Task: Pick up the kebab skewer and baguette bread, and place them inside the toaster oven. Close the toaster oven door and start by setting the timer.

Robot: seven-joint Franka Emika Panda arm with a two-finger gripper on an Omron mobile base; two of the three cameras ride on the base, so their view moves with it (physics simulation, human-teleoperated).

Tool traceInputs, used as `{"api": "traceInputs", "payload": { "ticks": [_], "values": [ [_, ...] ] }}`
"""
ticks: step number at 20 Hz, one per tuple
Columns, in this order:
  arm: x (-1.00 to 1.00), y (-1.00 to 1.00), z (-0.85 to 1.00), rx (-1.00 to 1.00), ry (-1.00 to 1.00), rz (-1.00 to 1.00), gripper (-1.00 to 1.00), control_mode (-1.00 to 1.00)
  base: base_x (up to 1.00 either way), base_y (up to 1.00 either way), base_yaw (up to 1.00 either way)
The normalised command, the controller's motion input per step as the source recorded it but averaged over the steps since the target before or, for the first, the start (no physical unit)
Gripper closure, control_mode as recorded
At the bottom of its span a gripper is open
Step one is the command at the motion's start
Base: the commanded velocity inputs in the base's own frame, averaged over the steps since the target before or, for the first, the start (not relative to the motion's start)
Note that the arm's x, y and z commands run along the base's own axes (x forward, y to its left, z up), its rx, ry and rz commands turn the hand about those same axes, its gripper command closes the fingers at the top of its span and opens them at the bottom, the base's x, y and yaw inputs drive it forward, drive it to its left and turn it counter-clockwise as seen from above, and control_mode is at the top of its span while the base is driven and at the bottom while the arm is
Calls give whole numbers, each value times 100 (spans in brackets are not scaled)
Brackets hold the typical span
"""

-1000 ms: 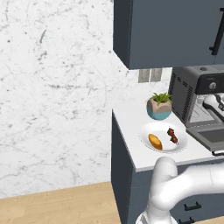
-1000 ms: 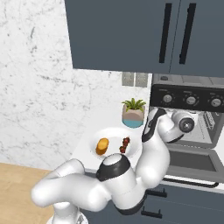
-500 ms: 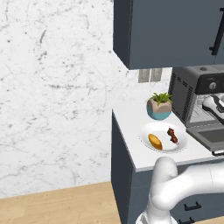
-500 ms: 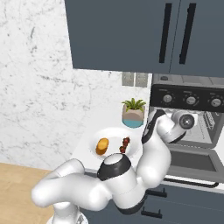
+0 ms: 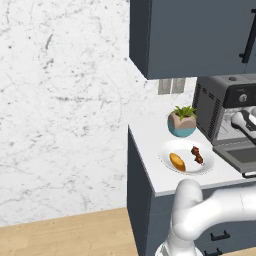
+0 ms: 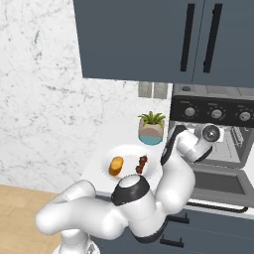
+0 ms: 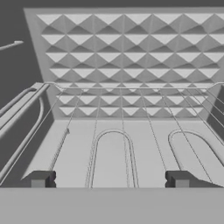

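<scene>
White marble wall (image 5: 60,100), dark blue-grey upper cabinets (image 6: 149,39) and base cabinet (image 5: 137,200), white counter (image 5: 150,150), light wood floor (image 5: 60,235).

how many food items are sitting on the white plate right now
2: the baguette bread on the plate's side away from the toaster oven, and the kebab skewer on the oven side. Nothing seems hidden.

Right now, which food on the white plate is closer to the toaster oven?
The kebab skewer, the dark reddish-brown stick. It lies on the plate's oven-side half, while the golden-orange baguette bread sits on the far half, away from the toaster oven.
</scene>
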Motion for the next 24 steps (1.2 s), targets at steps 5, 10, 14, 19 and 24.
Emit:
{"api": "traceInputs", "payload": {
  "ticks": [5,10,14,19,24],
  "values": [
    [-24,-1,-55,0,13,0,-100,-100,0,0,0],
    [-66,-4,-84,0,5,0,-100,-100,0,0,0],
    [-86,-14,-77,-1,9,0,-100,-100,0,0,0],
    [-77,-15,-69,-2,15,0,-100,-100,0,0,0],
    [-73,-11,-64,-3,18,0,-100,-100,0,0,0]
  ]
}}
